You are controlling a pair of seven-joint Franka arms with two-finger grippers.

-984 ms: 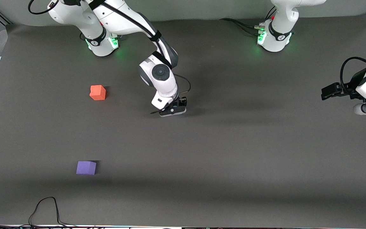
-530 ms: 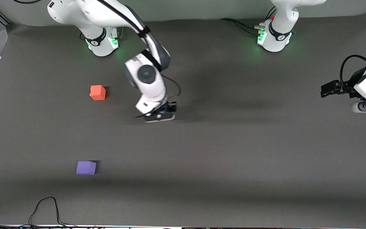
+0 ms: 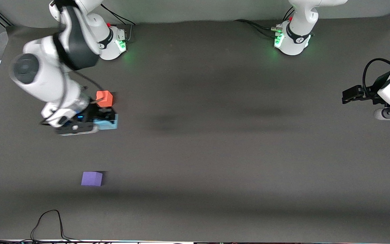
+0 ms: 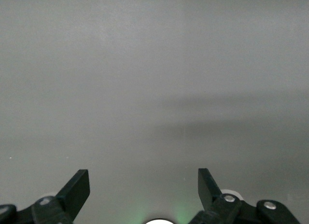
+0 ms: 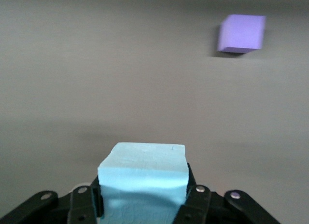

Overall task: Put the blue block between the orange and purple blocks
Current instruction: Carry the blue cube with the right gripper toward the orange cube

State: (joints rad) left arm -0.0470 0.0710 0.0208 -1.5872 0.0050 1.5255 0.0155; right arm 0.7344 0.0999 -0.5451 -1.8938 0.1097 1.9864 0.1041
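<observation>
My right gripper (image 3: 105,119) is shut on the blue block (image 3: 108,122), a light sky-blue cube, and holds it over the table just beside the orange block (image 3: 104,98). In the right wrist view the blue block (image 5: 143,183) fills the space between the fingers. The purple block (image 3: 91,178) lies nearer the front camera, toward the right arm's end; it also shows in the right wrist view (image 5: 241,34). My left gripper (image 3: 350,96) waits open and empty at the left arm's end; its fingers (image 4: 77,190) stand wide apart.
A black cable (image 3: 49,223) loops at the table's front edge near the purple block. The two arm bases (image 3: 291,37) stand along the table's back edge.
My right arm has swung from the table's middle toward the right arm's end, carrying the blue block to beside the orange block. The left arm has barely moved.
</observation>
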